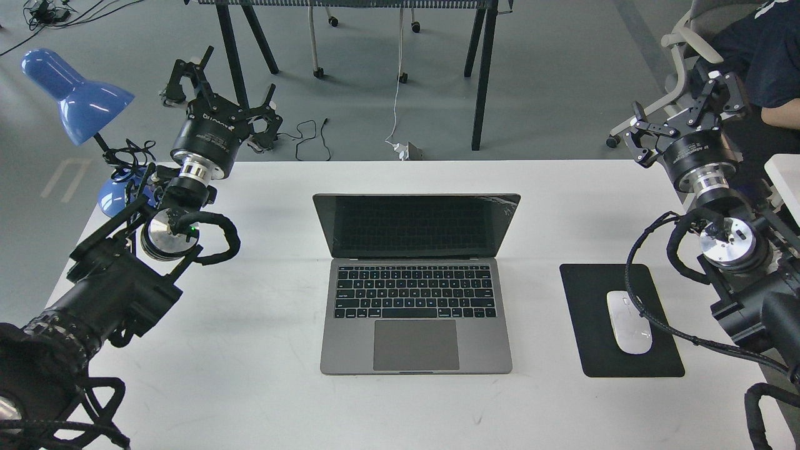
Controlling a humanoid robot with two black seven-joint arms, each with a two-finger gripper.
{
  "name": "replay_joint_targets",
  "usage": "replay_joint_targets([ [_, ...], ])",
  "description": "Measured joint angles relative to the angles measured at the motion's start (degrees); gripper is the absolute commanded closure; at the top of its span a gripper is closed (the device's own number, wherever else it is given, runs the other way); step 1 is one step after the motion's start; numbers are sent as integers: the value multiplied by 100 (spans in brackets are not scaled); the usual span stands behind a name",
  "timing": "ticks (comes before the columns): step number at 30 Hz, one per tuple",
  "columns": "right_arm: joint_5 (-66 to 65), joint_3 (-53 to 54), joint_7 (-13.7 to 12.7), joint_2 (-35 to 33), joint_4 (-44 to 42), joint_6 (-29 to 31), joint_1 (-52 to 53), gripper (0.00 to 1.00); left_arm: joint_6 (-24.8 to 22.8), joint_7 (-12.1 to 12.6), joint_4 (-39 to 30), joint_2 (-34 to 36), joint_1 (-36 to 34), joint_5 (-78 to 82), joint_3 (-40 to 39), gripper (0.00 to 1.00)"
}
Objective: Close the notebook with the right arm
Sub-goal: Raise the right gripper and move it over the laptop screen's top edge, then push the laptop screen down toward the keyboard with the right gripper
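Observation:
The notebook lies open in the middle of the white table, its dark screen tilted back and its keyboard and trackpad facing me. My right arm comes in from the right edge; its gripper is raised over the table's far right corner, open and empty, well to the right of the lid. My left gripper hangs above the far left corner near the blue lamp, fingers spread, holding nothing.
A black mouse pad with a white mouse lies right of the notebook. A blue desk lamp stands at the far left corner. Behind the table are table legs, cables and a power adapter; a seated person is at the far right.

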Motion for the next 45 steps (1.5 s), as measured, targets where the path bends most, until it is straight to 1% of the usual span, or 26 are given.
replay_joint_targets([
  [10,-6,-155,-4,0,9,19,16,0,0,-8,5,5,6,-22,-14,0],
  [15,-16,-955,-14,18,8,-5,358,0,0,-9,6,7,6,-22,-4,0],
  [19,-17,-1382,-25,253,20,-38,516,0,0,-4,6,7,6,-13,0,0],
  [21,-17,-1507,-100,401,57,-38,559,0,0,-1,6,8,6,-7,0,0],
  [24,-18,-1729,-279,581,171,-36,572,0,0,0,6,8,6,-5,1,0],
  [27,-18,-2010,-361,646,404,12,573,0,0,0,6,9,6,-3,1,0],
  [34,-18,-2593,-504,571,1009,35,352,0,0,0,6,9,6,14,1,0],
  [39,-31,-2695,-517,413,1348,35,84,0,0,0,6,9,10,14,1,0],
  [45,-125,-2730,-518,215,1447,43,-165,0,0,0,6,9,12,14,1,0],
])
